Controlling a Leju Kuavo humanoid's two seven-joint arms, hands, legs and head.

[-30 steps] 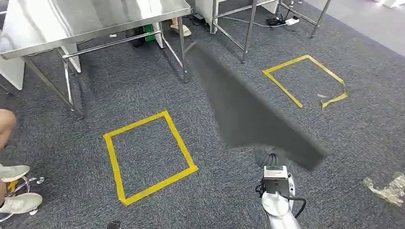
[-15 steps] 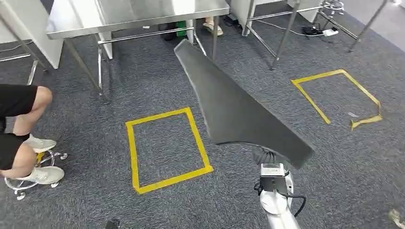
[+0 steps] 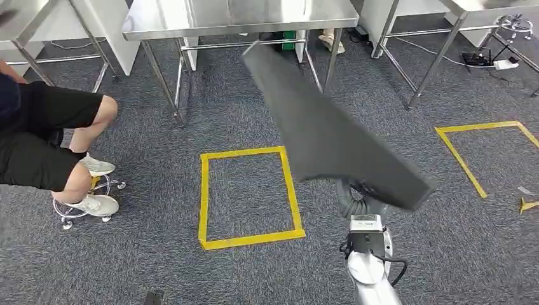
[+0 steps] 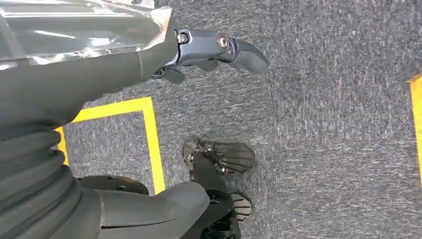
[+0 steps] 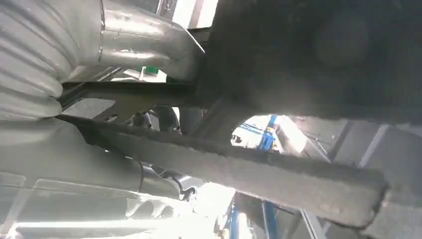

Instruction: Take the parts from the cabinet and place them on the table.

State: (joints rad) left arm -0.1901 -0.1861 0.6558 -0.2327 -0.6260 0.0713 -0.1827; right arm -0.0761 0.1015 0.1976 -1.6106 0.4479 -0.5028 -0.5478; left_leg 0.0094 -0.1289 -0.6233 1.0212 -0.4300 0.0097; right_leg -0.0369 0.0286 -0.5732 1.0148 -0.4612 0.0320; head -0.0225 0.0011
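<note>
Part (image 3: 330,133), a long dark grey panel, is held up over the carpet in front of the steel table (image 3: 241,16), its long axis slanting from a narrow tip just short of the table's front edge back to a broad end over the right hand (image 3: 356,194). Left of the table sits a person (image 3: 44,136) on a stool; nearer the robot than the table lies a yellow tape square (image 3: 248,197) on the floor. The left hand (image 4: 214,47) hangs low, far from the table, holding nothing, fingers loosely apart. The right hand grips the part from beneath, so it is the nearer arm; carrying the tip forward over the tabletop looks like what remains. The panel hides the right fingers in the head view, and the right wrist view is too blocked by the panel to read how they wrap it.
</note>
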